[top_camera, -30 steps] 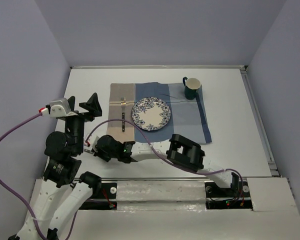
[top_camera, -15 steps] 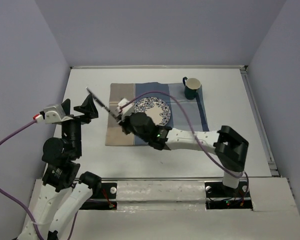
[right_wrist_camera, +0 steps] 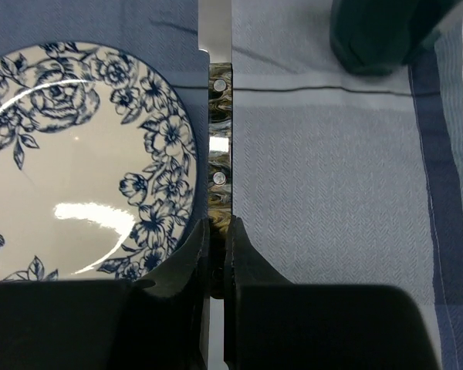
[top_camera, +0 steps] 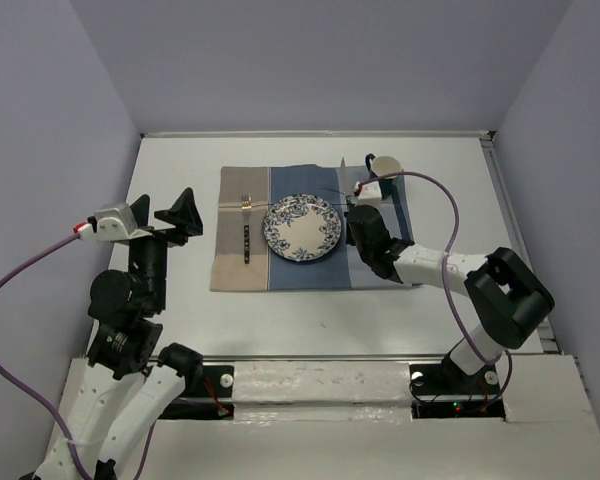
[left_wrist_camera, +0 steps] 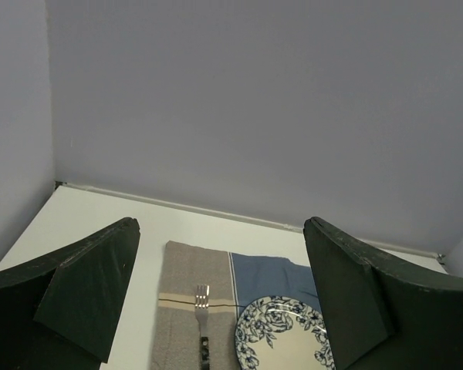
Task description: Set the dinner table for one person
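Observation:
The white dinner table point(top_camera: 175, 165) carries a blue-and-tan striped placemat point(top_camera: 385, 255). On it are a blue floral plate point(top_camera: 302, 228), a fork point(top_camera: 247, 232) left of the plate, and a dark green mug point(top_camera: 386, 168) at the far right. My right gripper point(top_camera: 356, 212) is shut on a knife's dark marbled handle point(right_wrist_camera: 220, 131). The knife points away from me along the plate's right edge point(right_wrist_camera: 177, 154), low over the placemat, with the mug point(right_wrist_camera: 386, 35) just to its right. My left gripper point(top_camera: 180, 215) is open and empty, raised over the table's left side.
The left wrist view shows the fork point(left_wrist_camera: 201, 304) and the plate point(left_wrist_camera: 285, 335) between my open fingers point(left_wrist_camera: 85, 297). Grey walls enclose the table at the back and on both sides. The right arm's purple cable point(top_camera: 445, 215) arcs above the placemat's right edge.
My right arm has swung with the knife from the table's left side, across the plate, to the plate's right side. The left gripper has shifted only slightly.

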You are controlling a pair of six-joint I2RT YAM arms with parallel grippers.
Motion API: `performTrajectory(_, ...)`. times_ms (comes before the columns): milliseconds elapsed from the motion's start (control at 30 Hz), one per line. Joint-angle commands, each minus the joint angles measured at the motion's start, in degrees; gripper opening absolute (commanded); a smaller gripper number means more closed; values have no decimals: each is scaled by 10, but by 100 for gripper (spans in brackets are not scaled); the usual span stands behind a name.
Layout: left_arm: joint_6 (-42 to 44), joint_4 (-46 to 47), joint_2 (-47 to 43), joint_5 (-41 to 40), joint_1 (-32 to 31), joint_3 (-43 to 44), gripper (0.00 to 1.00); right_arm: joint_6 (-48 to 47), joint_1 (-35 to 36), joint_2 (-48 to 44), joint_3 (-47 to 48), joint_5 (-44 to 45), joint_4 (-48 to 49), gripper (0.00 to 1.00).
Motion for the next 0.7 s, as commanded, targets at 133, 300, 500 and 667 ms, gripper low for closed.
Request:
performTrajectory(133, -6, 35, 12, 20, 5, -1, 99, 56, -26, 18, -20, -14, -3, 0)
performTrajectory(300, -8, 35, 14, 26, 4, -2, 99, 54, -43, 28, -23, -24, -10, 0)
performTrajectory(500, -7, 35, 14, 27, 4, -2, 99, 54, -56, 42, -22, -37, -14, 0)
performTrajectory(667, -9, 36, 13, 30, 4, -2, 99, 54, -56, 59, -15, -45, -28, 0)
